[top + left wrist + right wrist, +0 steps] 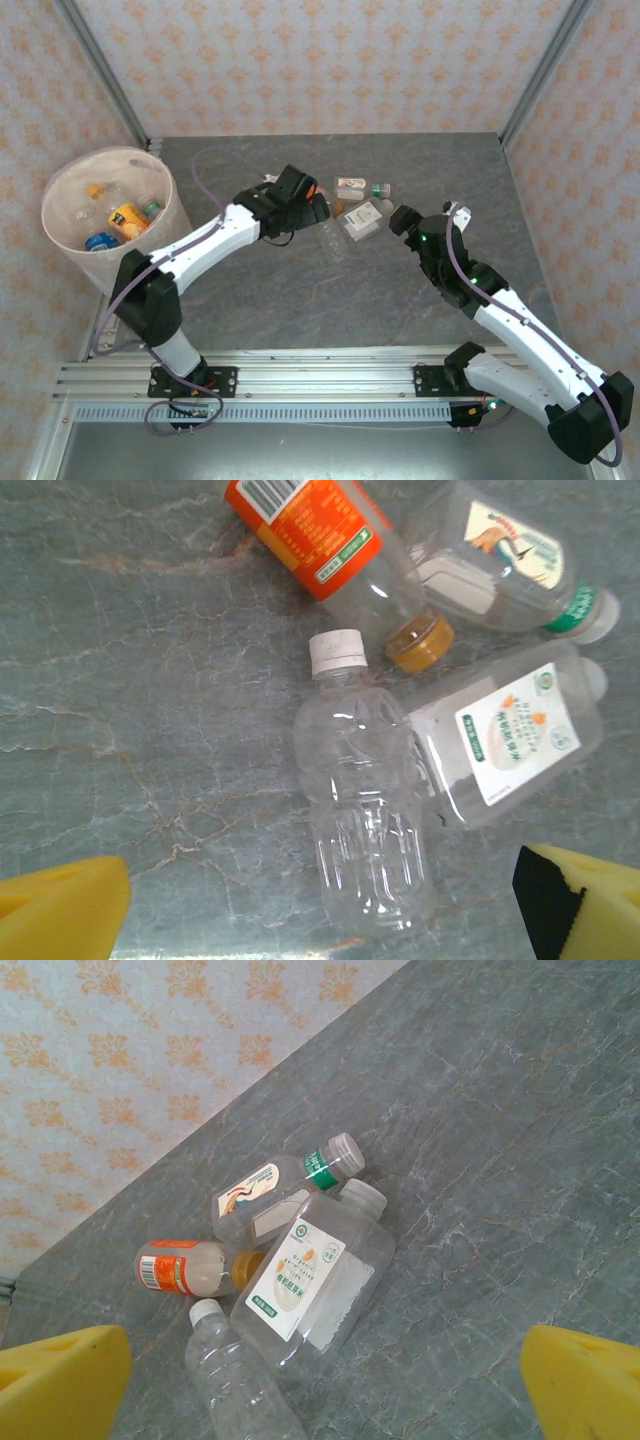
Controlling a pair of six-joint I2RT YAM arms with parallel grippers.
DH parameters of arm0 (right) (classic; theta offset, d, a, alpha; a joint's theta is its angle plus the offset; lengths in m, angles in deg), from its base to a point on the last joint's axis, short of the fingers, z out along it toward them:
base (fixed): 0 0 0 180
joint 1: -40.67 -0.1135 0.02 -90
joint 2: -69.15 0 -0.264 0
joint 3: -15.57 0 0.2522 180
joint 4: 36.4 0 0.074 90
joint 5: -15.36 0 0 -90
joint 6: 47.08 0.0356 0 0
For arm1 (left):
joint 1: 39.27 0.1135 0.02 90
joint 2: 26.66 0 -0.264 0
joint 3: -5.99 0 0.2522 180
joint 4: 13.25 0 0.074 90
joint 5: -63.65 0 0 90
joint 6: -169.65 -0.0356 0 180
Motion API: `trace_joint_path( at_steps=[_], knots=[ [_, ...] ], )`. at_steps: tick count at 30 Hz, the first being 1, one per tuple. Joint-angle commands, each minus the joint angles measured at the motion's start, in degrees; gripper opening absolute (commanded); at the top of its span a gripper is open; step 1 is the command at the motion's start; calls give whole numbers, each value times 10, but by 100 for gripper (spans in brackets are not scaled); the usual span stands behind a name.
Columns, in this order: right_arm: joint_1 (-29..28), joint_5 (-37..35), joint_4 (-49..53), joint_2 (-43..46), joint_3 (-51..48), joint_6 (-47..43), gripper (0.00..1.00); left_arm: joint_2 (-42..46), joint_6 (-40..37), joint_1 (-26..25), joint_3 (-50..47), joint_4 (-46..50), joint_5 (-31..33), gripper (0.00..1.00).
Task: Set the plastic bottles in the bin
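**Four bottles on the worktop, both pincers spread**

We start with the grey, marble-patterned worktop (330, 300), which carries everything. At its far left corner stands the bin (110, 152), a wide, pale, translucent bucket, upright. Several bottles already lie inside it: we can make out an orange-labelled bottle (128, 218) and a blue-labelled bottle (100, 241) just beside it. The rest in there are too small for us to name.

The left arm (200, 245) reaches diagonally past the bin toward the back middle of the worktop. The right arm (520, 325) reaches in from the right toward the same area.

The left pincer (322, 890) hangs over a cluster of four bottles, spread wide and gripping nothing. Its yellow pads sit at either side of the wrist view. The right pincer (325, 1380) is spread wide too and holds nothing. It hangs just to the right of the cluster.

All four bottles in the cluster lie on their sides. The square bottle (500, 745) with a white and green label is the bulkiest. The unlabelled clear bottle (365, 820) with a white cap lies against its side. Behind them lies the red-orange bottle (320, 530), its amber cap close to the white one. The green-banded bottle (500, 560) rests beside it, touching the square one.
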Motion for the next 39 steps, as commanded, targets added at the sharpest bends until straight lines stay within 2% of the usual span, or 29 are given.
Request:
trace_joint_path(
  at_steps=[1, 7, 9, 13, 16, 24, 29, 34, 39],
  knots=[
    [2, -18, 9, -7, 7, -7, 100, -26, 2, -2, 27, -2, -19, 100],
    [2, -11, 10, -15, 9, 0, 100, -96, -5, -2, 43, -52, -98, 100],
    [3, -11, 13, -15, 9, 1, 100, -120, -3, -2, 53, -55, -101, 100],
    [3, -15, 24, -10, 12, 0, 100, -169, -9, -2, 64, -58, -113, 91],
    [3, -18, 29, -5, 9, -1, 100, -187, -17, -4, 63, -56, -116, 84],
    [2, -10, 13, -11, 2, 11, 100, -214, -45, -13, 54, -27, -108, 85],
    [2, -7, 18, -18, 12, 5, 100, -223, -54, -13, 45, -39, -117, 80],
    [2, -11, 22, -15, 9, 5, 100, -230, -72, -15, 62, -25, -118, 68],
    [3, -11, 20, -16, 9, 6, 100, -213, -81, -15, 58, -22, -101, 62]
  ],
)
